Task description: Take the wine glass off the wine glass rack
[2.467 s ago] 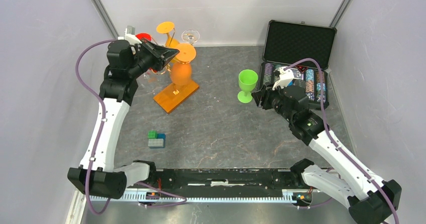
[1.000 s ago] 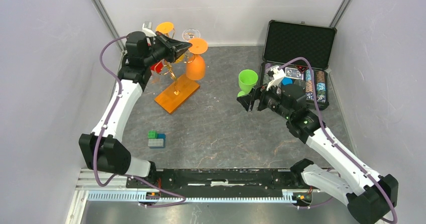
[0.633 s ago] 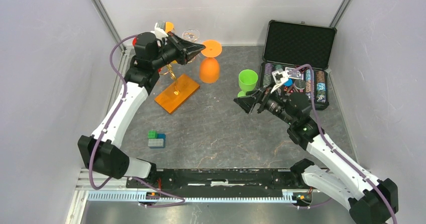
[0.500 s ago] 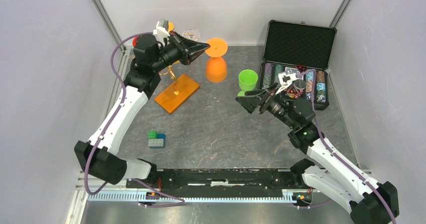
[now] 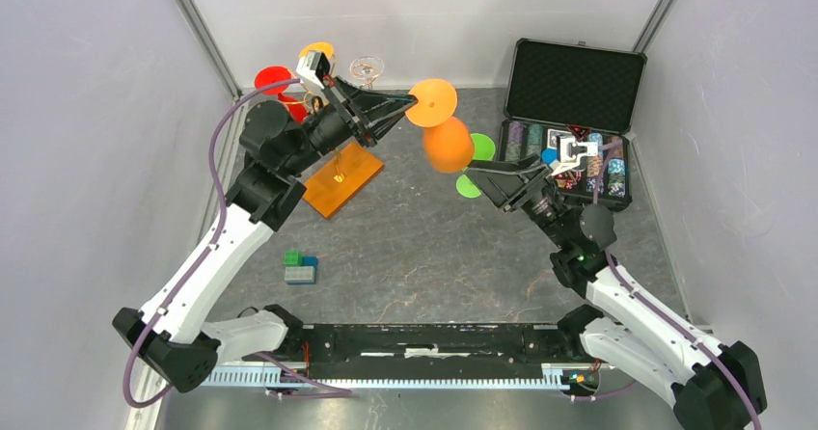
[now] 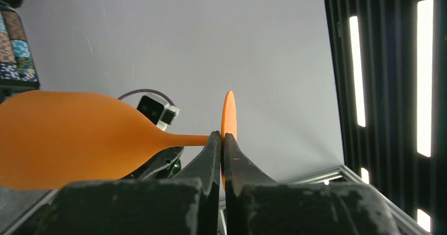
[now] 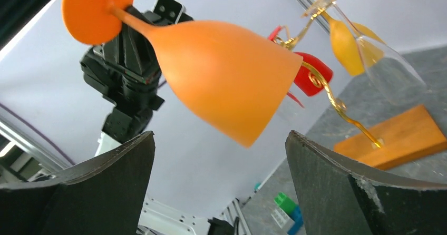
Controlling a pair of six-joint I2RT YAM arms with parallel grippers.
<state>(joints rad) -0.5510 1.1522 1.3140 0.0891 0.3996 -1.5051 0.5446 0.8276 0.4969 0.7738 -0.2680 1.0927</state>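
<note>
My left gripper [image 5: 405, 110] is shut on the round foot of an orange wine glass [image 5: 447, 146] and holds it in the air, clear of the wine glass rack [image 5: 338, 181]. From the left wrist, the thin foot [image 6: 228, 120] sits edge-on between the closed fingers, and the bowl [image 6: 68, 140] points left. My right gripper [image 5: 487, 174] is open just beside the bowl. In the right wrist view the bowl [image 7: 221, 82] hangs above the gap between the wide-apart fingers [image 7: 126, 177], untouched. The rack's gold wire [image 7: 327, 90] and orange base [image 7: 395, 137] stand behind.
Red [image 5: 273, 78], orange [image 5: 316, 51] and clear [image 5: 366, 67] glasses hang on the rack. A green glass [image 5: 479, 148] stands partly hidden behind the orange bowl. An open black case [image 5: 579, 83] of poker chips sits at the back right. Toy blocks [image 5: 300, 268] lie front left.
The left arm has carried the orange glass off the rack, to the right and up. The right gripper has lifted, turned toward the glass and opened fully.
</note>
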